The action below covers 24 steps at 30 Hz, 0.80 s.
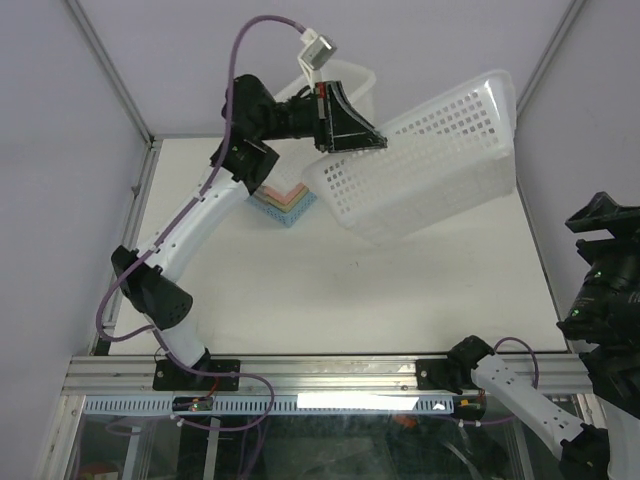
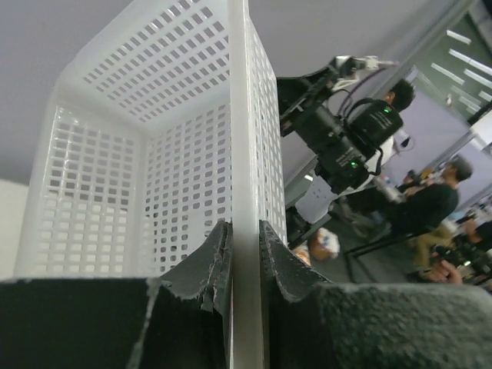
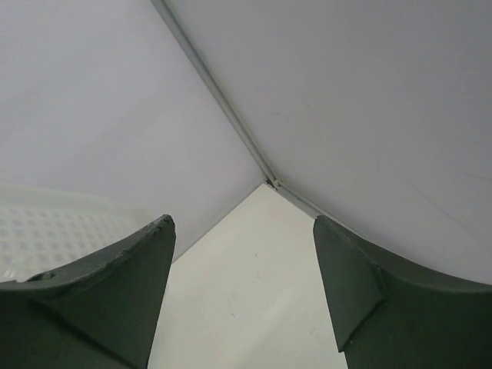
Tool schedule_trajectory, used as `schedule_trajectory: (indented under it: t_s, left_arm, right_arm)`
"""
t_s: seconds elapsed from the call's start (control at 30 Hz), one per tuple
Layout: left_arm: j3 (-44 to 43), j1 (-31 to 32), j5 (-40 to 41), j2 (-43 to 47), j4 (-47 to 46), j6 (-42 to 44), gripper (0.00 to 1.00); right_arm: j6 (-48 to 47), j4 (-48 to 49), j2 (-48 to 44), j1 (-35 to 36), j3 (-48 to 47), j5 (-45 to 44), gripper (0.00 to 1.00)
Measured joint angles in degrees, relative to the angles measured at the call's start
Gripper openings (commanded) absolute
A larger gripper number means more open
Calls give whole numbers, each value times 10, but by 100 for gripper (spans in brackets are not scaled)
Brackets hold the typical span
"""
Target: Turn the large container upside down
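Nearest the arm bases, well to the right of the large basket [image 1: 430, 150] and nearer than it, the right arm [image 1: 605, 290] is sitting folded at the table's [image 1: 400, 300] edge. The right gripper [image 3: 242, 221] is holding its fingers spread wide with nothing between them. In its wrist view a pale strip of the basket is showing at the left edge.

The left arm [image 1: 190, 240] is reaching up from its base toward the basket's left end. There the left gripper [image 2: 244, 231] is pinching the basket's white rim, one finger [image 2: 211, 257] lying against each face of the rim.

The basket, a white plastic one with a grid of holes, is hanging tilted over the far half of the table, its left end low and its right end raised. It seems to be lifted clear of the surface, though the overhead view is not settling whether its low corner is touching.

Just beneath the basket's left end, a stack of pink, yellow and blue pieces [image 1: 285, 205] is lying on the table. Behind the basket's left end, another white basket is resting on the coloured stack.
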<state>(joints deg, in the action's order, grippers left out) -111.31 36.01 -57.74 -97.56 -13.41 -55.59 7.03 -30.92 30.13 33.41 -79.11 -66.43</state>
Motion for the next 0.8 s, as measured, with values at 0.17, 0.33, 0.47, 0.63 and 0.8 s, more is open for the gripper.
schedule_trajectory:
  t_s: [0.17,0.33,0.47,0.63,0.8]
  left_arm:
    - [91,20,31,-36,-33,-66,0]
    - [126,45,79,-84,-67,-135,0]
    - [148,62,131,-113,-111,-202,0]
    - [127,73,191,-170,-136,-263,0]
    - [92,89,264,-227,-157,-300,0]
  right_arm:
    - [-22,15,-8,0,-2,-30,77]
    - [-32,19,-1,0,-2,-37,78]
    - [-38,21,19,0,-3,-36,78]
    - [-35,28,31,0,-3,-1,78]
    - [-30,33,31,0,-4,41,78]
